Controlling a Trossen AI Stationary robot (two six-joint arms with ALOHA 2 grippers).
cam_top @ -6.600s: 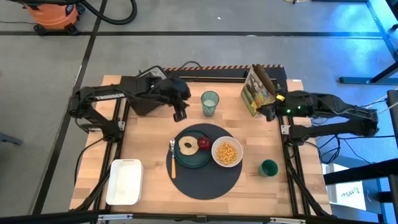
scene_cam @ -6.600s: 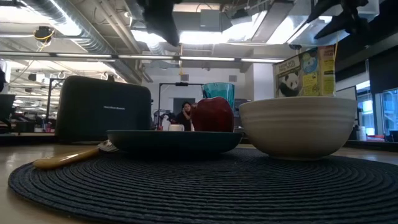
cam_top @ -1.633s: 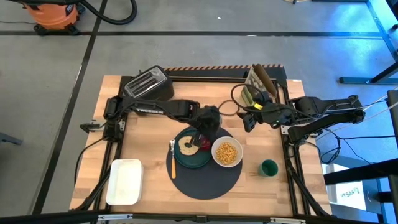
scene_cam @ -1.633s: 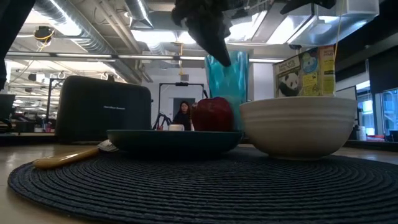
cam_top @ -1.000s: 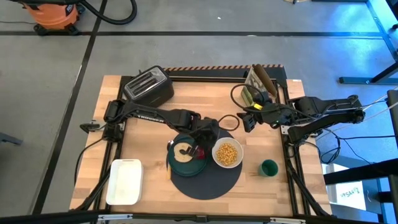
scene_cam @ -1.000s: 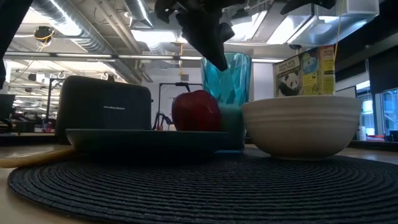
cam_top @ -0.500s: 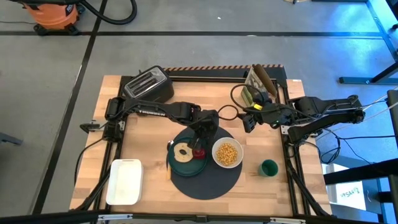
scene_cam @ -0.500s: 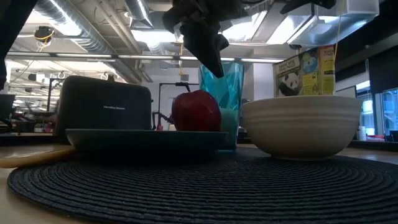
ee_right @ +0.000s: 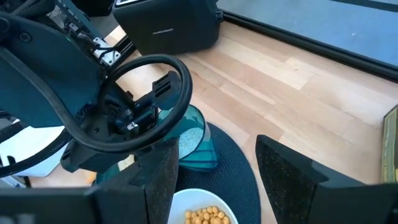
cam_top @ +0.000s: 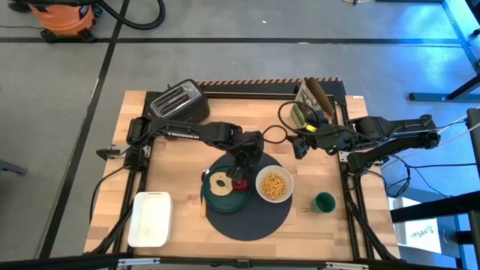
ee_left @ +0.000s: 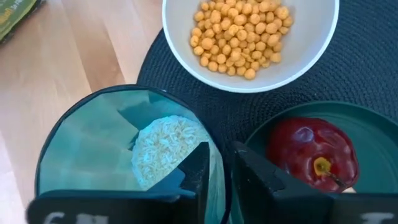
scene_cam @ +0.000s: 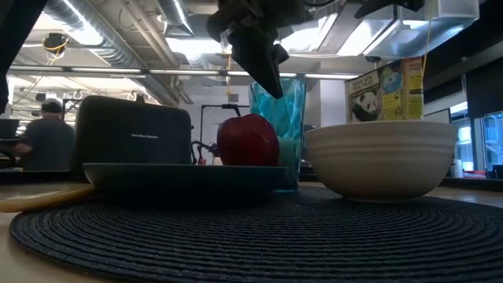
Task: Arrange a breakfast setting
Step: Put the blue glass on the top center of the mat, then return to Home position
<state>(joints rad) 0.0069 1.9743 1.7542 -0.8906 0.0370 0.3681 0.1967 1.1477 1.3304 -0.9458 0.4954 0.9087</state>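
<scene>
Placing step in hand, by my read. Left end effector (ee_left: 214, 171) clamped on rim of translucent green tumbler (ee_left: 124, 155), one finger inside, one outside. Tumbler base seems down at far edge of dark mat (cam_top: 259, 217), just beside dark teal plate (cam_top: 225, 196) and red apple (scene_cam: 247, 140); white bowl (cam_top: 274, 184) of cereal close by. Next move calls for gentle finger release, straight lift clear of rim. Right end effector (ee_right: 214, 168) waits apart over bench (cam_top: 180, 150) far-right area. Wooden bench; workshop behind, ducts overhead, person seated far back.
</scene>
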